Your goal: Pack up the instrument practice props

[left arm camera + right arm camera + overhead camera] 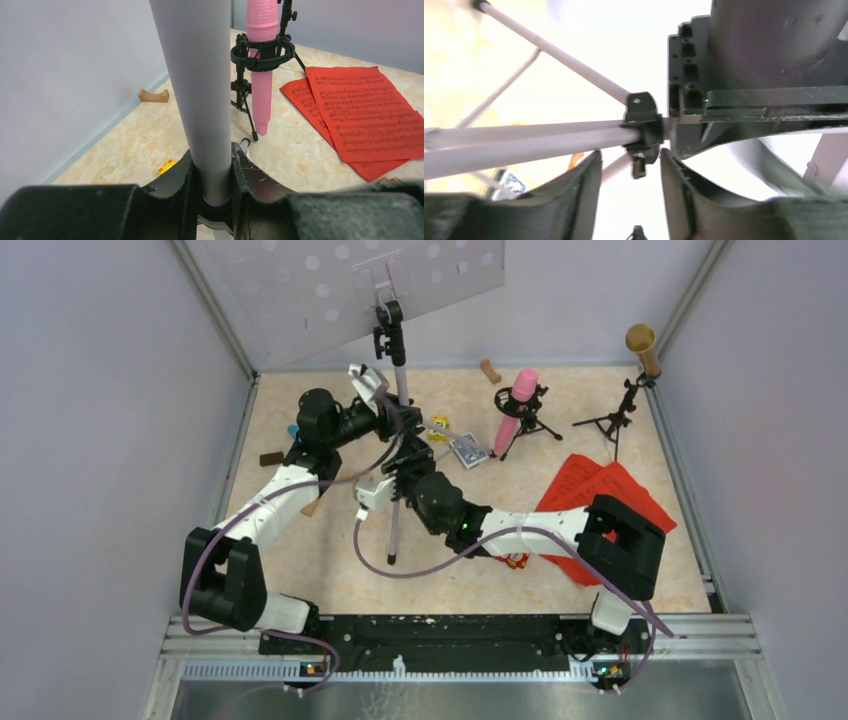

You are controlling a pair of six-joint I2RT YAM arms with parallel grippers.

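The left gripper (385,418) reaches in from the left of the silver tripod pole (394,530) and is clenched around the shaft, fingers (187,175) pressed against it. The pole stands roughly upright, its long axis vertical, with the grey hole-punched tray (330,290) on top. Just right of the pole and lower on it, the right gripper (402,478) is parted. Its jaws straddle the black leg collar (642,127) without clearly touching it. Well right of the pole are the pink microphone (515,405), red pages (610,490) and gold microphone (641,345).

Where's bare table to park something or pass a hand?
Free: near-left, between left arm and stand pole; far gap between pink microphone and gold microphone. Crowded: centre, where left gripper and right gripper meet the pole; red pages cover the right.
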